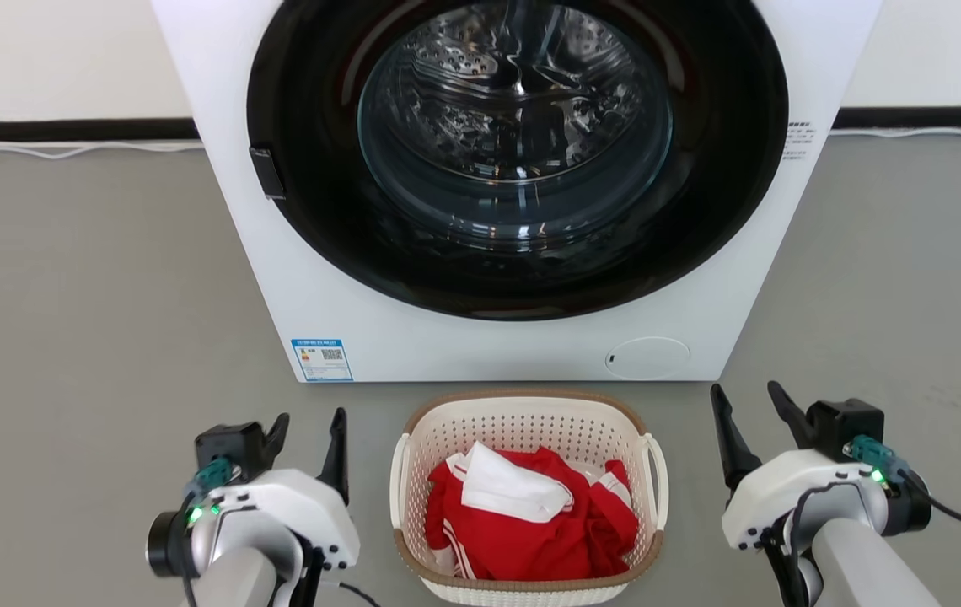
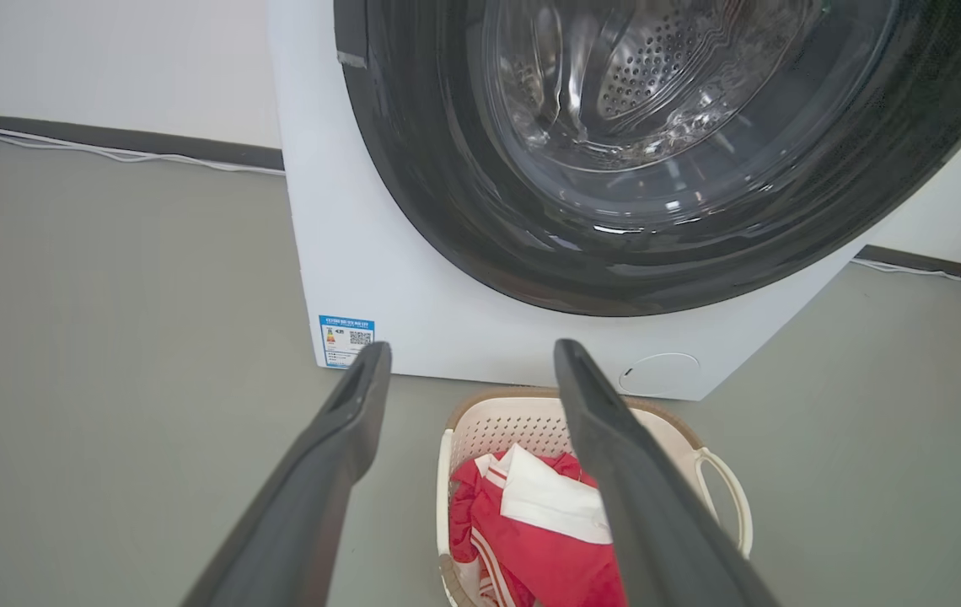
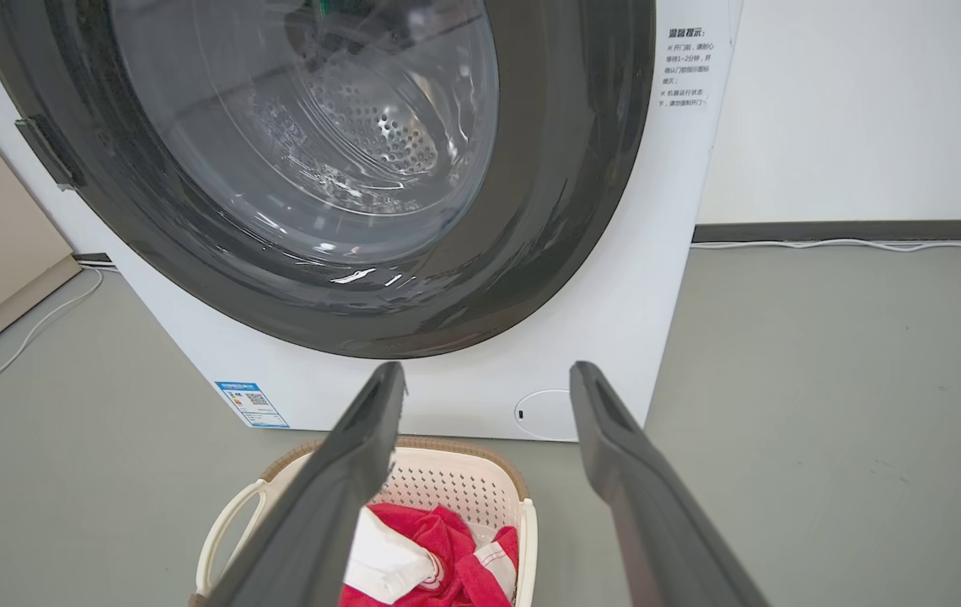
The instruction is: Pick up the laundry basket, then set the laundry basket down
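One laundry basket [image 1: 531, 428] is sitting on the grey floor [image 1: 67, 320], just in front of one white washer [image 1: 480, 337] and centred under its round dark door. It is holding red clothing [image 1: 531, 531] with one white piece [image 1: 506, 485] on top. Two hands are hovering, one on each side of the basket and apart from its loop handles. The left hand [image 1: 310, 417] is standing open and empty, and so is the right hand [image 1: 744, 389]. A pale cable [image 1: 67, 150] is running along the floor's far edge, below a dark skirting.

Head camera looks down on washer [image 1: 447, 346] and laundry basket [image 1: 531, 428]; both wrist cameras face them lower, from either side.
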Robot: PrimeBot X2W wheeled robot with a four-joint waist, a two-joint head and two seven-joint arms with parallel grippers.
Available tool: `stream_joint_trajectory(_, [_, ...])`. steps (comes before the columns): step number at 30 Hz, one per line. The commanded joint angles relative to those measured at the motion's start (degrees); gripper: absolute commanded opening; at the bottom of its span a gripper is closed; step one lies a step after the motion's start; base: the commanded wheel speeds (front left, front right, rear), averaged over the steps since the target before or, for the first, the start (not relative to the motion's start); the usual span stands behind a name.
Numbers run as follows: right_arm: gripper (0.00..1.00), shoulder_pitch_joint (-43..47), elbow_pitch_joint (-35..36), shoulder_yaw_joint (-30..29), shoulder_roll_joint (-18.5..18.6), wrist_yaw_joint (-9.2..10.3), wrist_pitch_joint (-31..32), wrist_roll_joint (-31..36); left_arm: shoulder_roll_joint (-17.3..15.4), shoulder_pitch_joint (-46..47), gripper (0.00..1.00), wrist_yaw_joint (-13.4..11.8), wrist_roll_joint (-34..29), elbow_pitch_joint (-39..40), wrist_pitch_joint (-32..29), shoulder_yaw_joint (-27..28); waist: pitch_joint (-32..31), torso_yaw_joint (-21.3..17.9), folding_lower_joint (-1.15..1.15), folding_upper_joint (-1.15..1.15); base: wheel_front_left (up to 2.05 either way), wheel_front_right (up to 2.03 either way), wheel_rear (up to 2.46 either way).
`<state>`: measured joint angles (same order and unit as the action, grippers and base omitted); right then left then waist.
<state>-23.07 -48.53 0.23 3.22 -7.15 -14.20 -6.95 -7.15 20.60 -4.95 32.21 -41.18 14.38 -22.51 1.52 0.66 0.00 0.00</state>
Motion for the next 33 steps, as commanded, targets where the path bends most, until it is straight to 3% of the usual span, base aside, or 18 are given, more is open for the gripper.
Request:
stream_joint_trajectory(1, [1.00,-0.01,1.87,1.54,-0.35,-0.34,-0.80,0.76,-0.93,0.34,1.00,0.60,-0.81,1.90,0.62,2.64,-0.46,-0.01,0.00,0.00,0.00,0.00,0.00])
stream_joint_trajectory(19, [1.00,8.40,11.19,0.40,-0.35,-0.34,-0.80,1.39,1.00,-10.06,1.00,2.28,-7.11,11.73,0.62,12.90,-3.69,-1.04,0.00,0.00,0.00,0.00,0.00])
stream_joint_trajectory(33, [1.00,13.89,16.77,0.17,-0.35,-0.34,-0.80,0.37,2.20,-16.12,1.00,2.77,-9.73,14.88,0.62,18.04,-5.34,-1.69,0.00,0.00,0.00,0.00,0.00])
